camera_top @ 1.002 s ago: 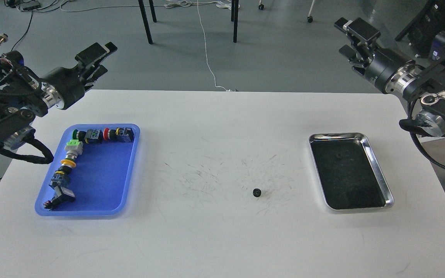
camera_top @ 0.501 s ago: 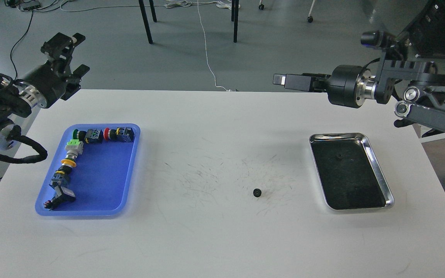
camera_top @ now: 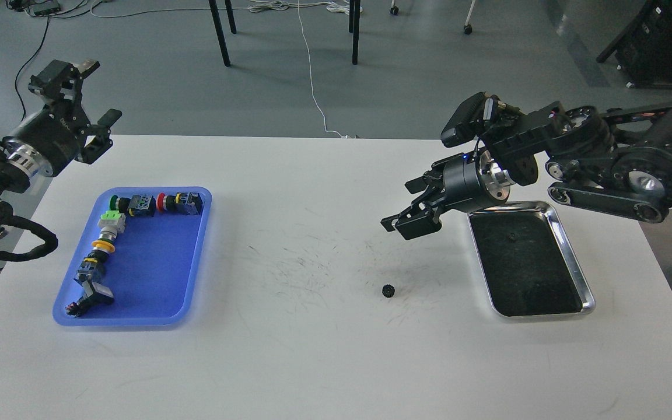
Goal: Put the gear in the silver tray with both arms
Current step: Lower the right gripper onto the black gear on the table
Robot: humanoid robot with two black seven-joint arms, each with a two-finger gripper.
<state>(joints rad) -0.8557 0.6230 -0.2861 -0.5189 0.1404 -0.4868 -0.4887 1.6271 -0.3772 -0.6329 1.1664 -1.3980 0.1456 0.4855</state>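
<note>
A small black gear [camera_top: 388,290] lies on the white table [camera_top: 312,361], a little right of centre. The silver tray [camera_top: 572,259] stands to its right, with a small dark speck [camera_top: 511,236] on its dark bottom. My right gripper [camera_top: 397,205] hangs open and empty above the table, just left of the tray's far corner and beyond the gear, apart from it. My left gripper [camera_top: 100,87] is open and empty, raised past the table's far left corner.
A blue plastic tray [camera_top: 155,280] at the left holds several push-button and switch parts along its far and left sides. The right arm's links [camera_top: 604,169] reach over the silver tray's far edge. Chair legs and cables are on the floor beyond the table.
My right arm has swung down and left over the table, so its gripper now hangs near the tray's far-left corner above the gear. My left gripper has drawn back to the left.
</note>
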